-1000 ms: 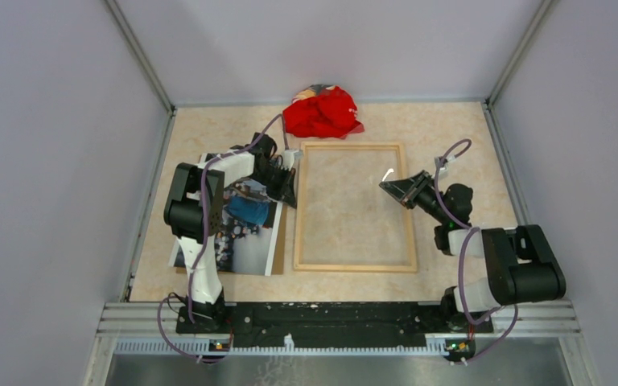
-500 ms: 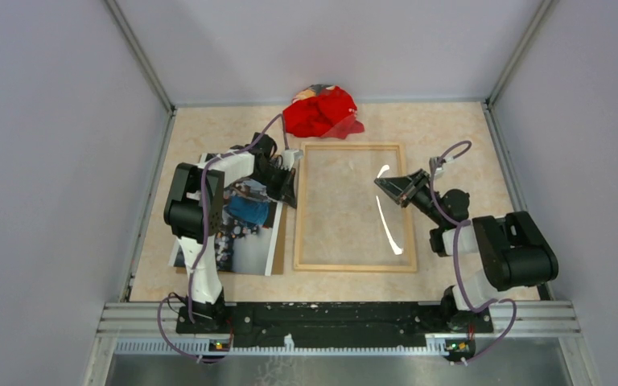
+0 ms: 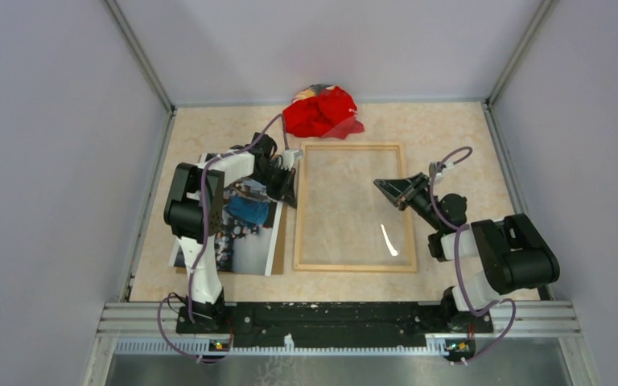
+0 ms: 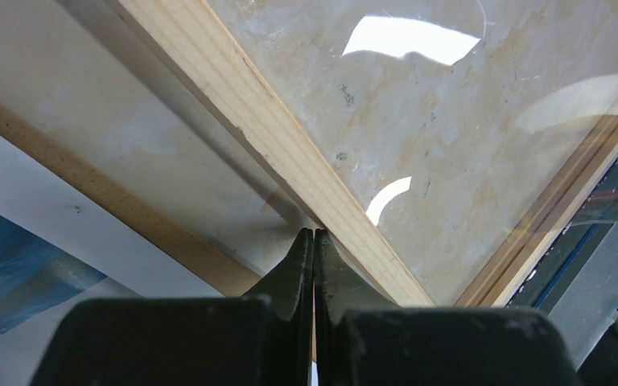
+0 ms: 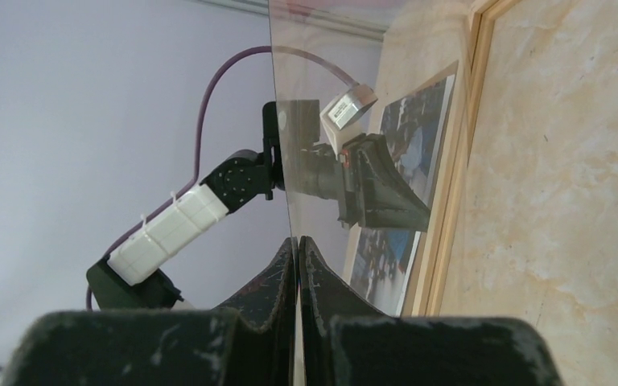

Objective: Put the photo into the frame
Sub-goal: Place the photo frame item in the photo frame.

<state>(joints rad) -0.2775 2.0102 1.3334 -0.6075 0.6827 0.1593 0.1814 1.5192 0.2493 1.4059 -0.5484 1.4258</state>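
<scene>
Bright, even light from above fills the scene, and shadows on the surface (image 3: pixel 451 129) are faint and soft. The overhead view is somewhat soft. White glare patches streak the glass pane (image 3: pixel 354 201), largest in the left wrist view. Up close, the left claw (image 4: pixel 314 237) and right claw (image 5: pixel 298 241) look dark and slightly blurred.

I see a pale wood frame (image 3: pixel 354 267) with straight grain, a clear pane (image 3: pixel 370 217) streaked with white glare, a blue, dark and white photo (image 3: pixel 245 233), a red cloth (image 3: pixel 322 112), and a beige marbled tabletop (image 3: pixel 451 137).
</scene>
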